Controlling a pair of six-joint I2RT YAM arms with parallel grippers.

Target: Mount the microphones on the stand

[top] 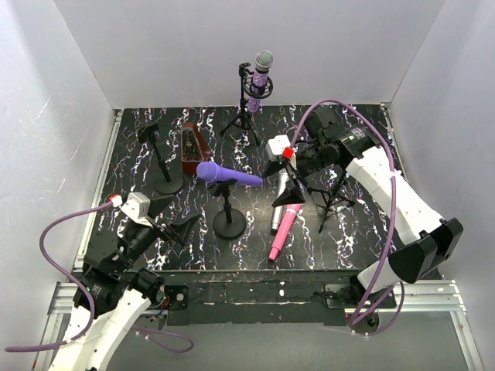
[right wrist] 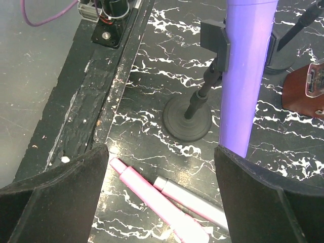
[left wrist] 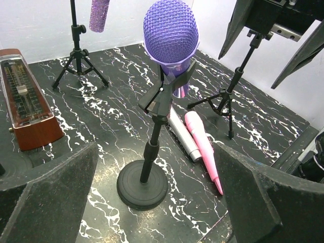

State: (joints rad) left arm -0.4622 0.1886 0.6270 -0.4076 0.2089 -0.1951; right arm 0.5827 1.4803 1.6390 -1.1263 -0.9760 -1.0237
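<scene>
My claws are both spread, empty: left claw lower left, right claw centre, over the pink stick microphone touching the silver-grey stick microphone.

A black worktop with white veins carries a violet microphone, pink microphone, silver-grey microphone, glittery purple microphone and dark red box.

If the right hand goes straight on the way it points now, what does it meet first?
Probably the violet mic on its stand: it is ahead of the open right hand. Depth is unclear.
</scene>
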